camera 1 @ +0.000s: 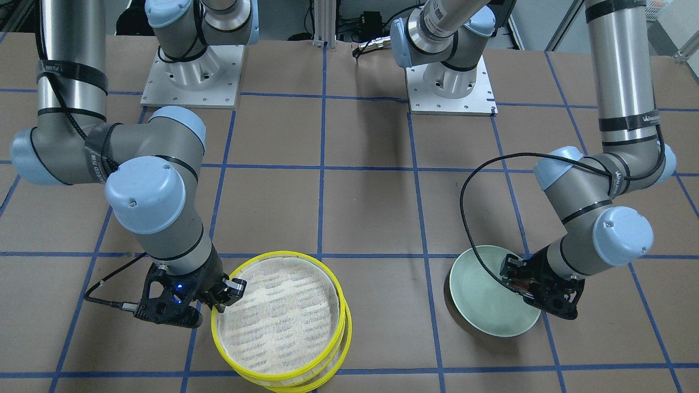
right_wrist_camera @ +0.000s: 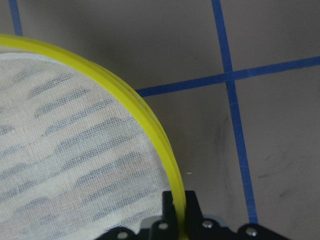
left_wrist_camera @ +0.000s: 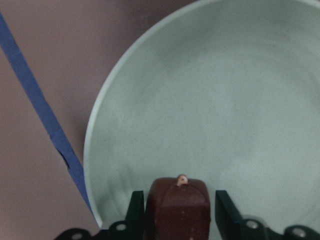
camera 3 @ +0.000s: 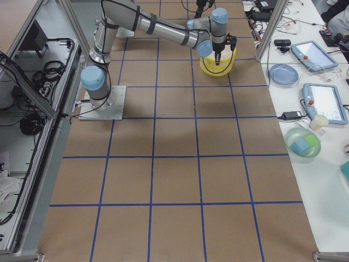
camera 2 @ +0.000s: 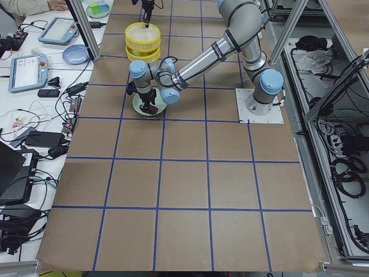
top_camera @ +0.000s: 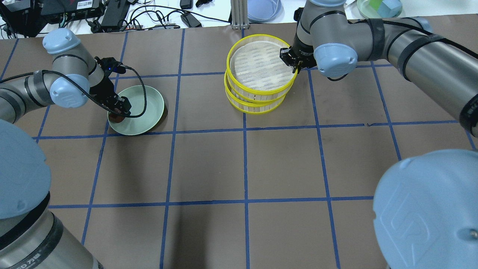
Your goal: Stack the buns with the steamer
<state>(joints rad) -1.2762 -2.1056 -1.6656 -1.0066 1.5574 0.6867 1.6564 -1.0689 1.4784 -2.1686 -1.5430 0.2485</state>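
Currently the left hand (top_camera: 121,108) is closing on the dark reddish-brown bun (left_wrist_camera: 177,207), one finger at each flank, low over the margin of the pale green plate (top_camera: 149,108); whether the bun touches the plate cannot be told. The right hand (top_camera: 293,61) pinches the yellow rim of the upper steamer tray (camera 1: 278,316), which sits offset over the lower steamer tray (top_camera: 255,107) on the counter (top_camera: 283,164). The cream bun shows in no view. Judged by appearance, the dark bun is light and soft and will dent: hold it by the flanks with minimal squeeze. The tray appears light, with a stiff rim and a limp mesh liner; a single rim pinch may let it tip, so carry it level.
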